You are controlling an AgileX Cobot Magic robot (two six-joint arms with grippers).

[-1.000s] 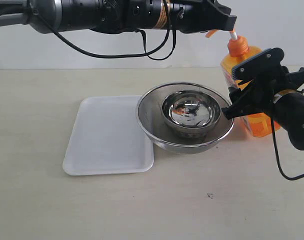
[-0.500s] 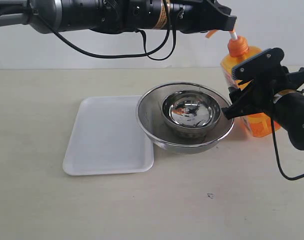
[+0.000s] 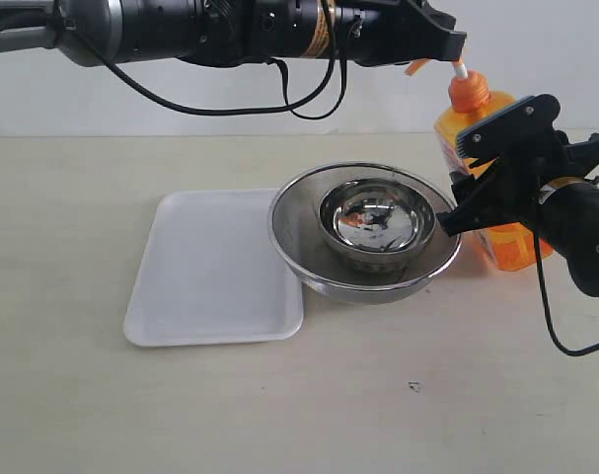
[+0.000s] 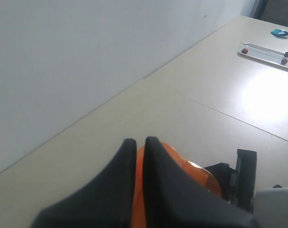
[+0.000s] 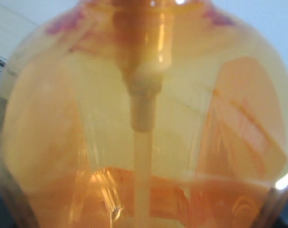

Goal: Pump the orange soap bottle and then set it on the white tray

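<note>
Right gripper (image 3: 456,186) is clamped round the orange bottle (image 3: 513,249), which stands just right of the steel bowls (image 3: 309,269), white tray (image 3: 205,272) on their other side, and left gripper (image 3: 455,44) is pressed together atop the pump (image 3: 469,93).

1. The orange soap bottle (image 3: 517,247) on the right is translucent orange; its stem (image 3: 460,70) is white.
2. The white tray (image 3: 210,267) on the left is plain white.
3. The nested bowls (image 3: 378,222) are mirror-bright steel.
4. The worktop (image 3: 82,415) is pale beige.

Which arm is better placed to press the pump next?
Left. The left gripper sits at the pump head atop the orange soap bottle; the right gripper holds the bottle's body, steadying it.
</note>
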